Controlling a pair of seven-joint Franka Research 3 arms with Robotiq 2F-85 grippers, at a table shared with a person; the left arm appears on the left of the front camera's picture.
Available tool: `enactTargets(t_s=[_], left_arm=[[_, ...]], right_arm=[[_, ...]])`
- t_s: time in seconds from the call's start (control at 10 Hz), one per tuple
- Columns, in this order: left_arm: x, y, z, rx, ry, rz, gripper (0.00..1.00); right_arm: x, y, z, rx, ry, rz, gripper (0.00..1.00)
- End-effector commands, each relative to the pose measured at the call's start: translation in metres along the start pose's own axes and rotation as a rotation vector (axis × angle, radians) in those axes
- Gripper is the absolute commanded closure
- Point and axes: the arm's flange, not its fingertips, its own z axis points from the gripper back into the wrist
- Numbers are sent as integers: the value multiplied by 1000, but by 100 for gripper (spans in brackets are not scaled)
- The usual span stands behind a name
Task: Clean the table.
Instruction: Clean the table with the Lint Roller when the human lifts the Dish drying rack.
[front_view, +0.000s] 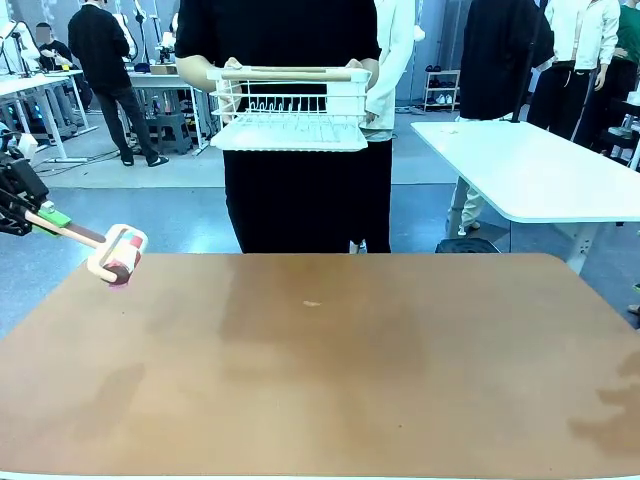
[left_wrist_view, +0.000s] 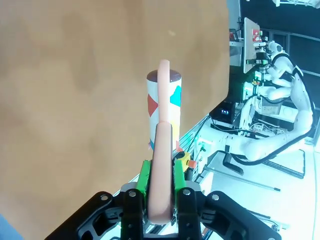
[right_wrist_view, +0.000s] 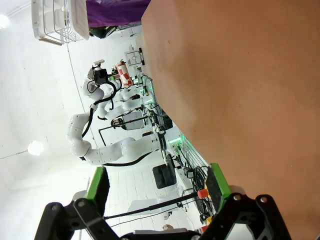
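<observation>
The left fingers (left_wrist_view: 161, 187) clamp the pink handle of a lint roller (left_wrist_view: 164, 112), stiff, light, best held low on the handle. The reddish worktop (front_view: 320, 370) lies beyond its patterned drum. The right fingers (right_wrist_view: 157, 185) stand wide, empty.

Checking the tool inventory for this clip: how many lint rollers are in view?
1. The lint roller is held by its handle in the left gripper, above the table's left far corner. None seen elsewhere, though the person's white basket could hide something.
</observation>
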Motion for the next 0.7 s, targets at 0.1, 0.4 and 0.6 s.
enactTargets(t_s=[0.1, 0.4, 0.6], left_arm=[[6, 5, -10, -2, 25, -4, 78], [17, 22, -20, -10, 48, -15, 78], [17, 19, -22, -2, 41, -6, 78]], right_arm=[[0, 2, -1, -4, 0, 2, 0], [0, 2, -1, -4, 0, 2, 0], [0, 2, -1, -4, 0, 2, 0]])
